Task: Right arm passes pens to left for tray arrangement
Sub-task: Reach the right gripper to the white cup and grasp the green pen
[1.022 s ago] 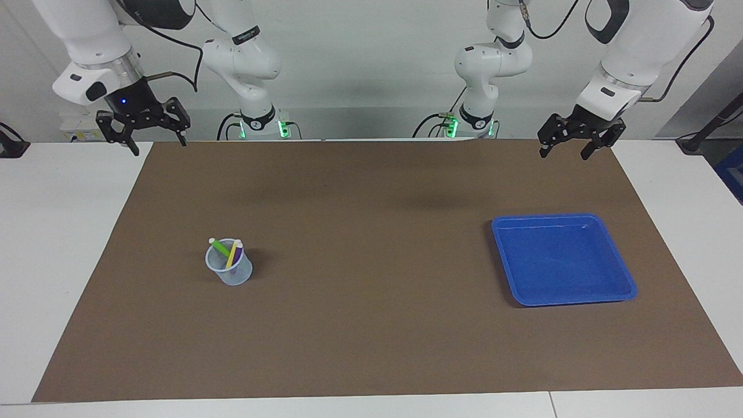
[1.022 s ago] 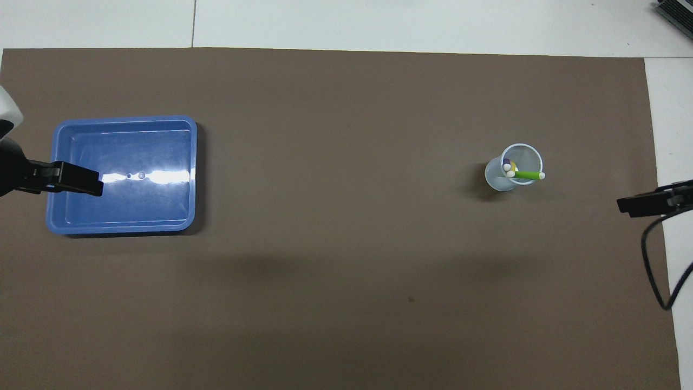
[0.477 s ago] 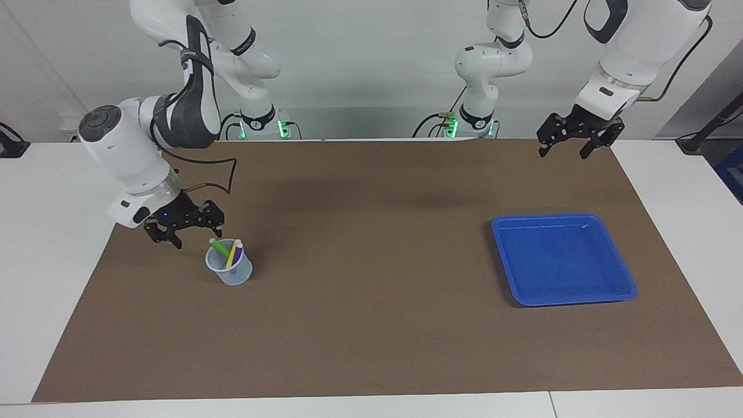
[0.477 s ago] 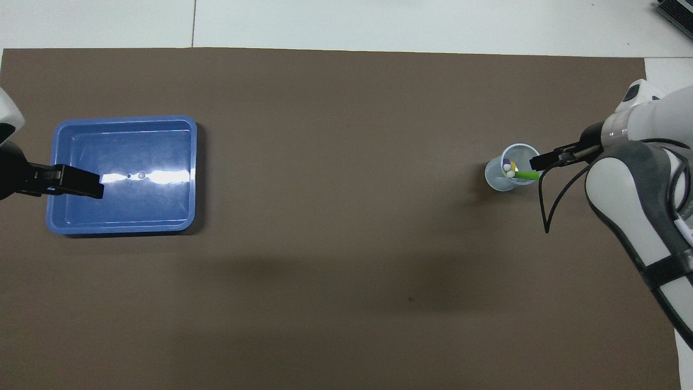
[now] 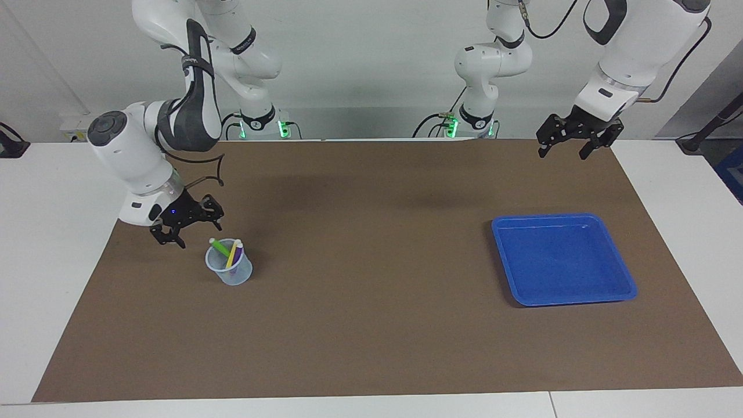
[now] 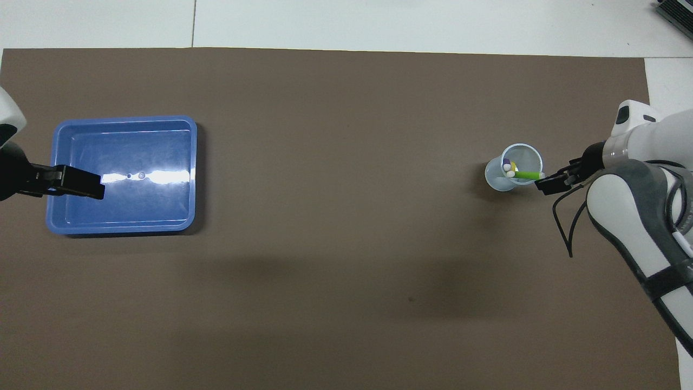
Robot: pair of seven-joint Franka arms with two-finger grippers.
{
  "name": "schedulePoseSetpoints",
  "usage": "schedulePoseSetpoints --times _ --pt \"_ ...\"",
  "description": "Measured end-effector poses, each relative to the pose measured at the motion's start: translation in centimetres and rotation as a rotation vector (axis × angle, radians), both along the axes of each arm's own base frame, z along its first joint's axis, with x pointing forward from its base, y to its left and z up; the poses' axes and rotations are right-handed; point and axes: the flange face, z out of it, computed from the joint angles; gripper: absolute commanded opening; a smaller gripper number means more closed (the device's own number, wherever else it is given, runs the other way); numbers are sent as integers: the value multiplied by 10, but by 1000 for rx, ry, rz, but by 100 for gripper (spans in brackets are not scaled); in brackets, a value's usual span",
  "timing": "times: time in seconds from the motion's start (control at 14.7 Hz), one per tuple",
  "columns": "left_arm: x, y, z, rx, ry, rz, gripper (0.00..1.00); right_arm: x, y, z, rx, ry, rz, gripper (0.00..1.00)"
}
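Three pens stand in a small clear cup (image 5: 231, 271) (image 6: 512, 170) on the brown mat at the right arm's end: a green pen (image 5: 219, 247) (image 6: 528, 175), a yellow pen (image 5: 232, 253) and a purple pen (image 5: 237, 251), each with a pale tip. My right gripper (image 5: 198, 233) (image 6: 548, 184) hangs open just beside the cup's rim, close to the green pen's tip and touching nothing. The blue tray (image 5: 557, 217) (image 6: 124, 118) lies empty at the left arm's end. My left gripper (image 5: 562, 154) (image 6: 86, 184) waits open, high over the mat by the tray.
The brown mat (image 5: 371, 325) covers most of the white table. A black cable (image 6: 563, 227) loops from the right wrist above the mat near the cup.
My right arm has swung down from high at the table's edge to beside the cup, then shifted slightly along its rim. The left arm has barely moved.
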Motion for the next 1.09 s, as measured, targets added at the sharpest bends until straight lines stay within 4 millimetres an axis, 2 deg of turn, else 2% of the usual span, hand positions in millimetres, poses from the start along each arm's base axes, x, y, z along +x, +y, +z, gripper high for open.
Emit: schedulePoseSetpoints --times 0.14,0.41,0.48,0.54,1.09 --pt "0 0 -1 0 -1 0 100 -2 2 5 2 -2 1 76" --pt "1 0 -2 0 -3 0 100 -2 7 13 5 -28 3 72" --pt "1 0 -2 0 -3 0 100 0 8 15 4 -46 1 67" --pt "1 0 -2 0 -3 0 100 2 9 16 4 -61 0 66" --pt "1 0 -2 0 -3 1 100 8 22 -6 8 -72 3 60"
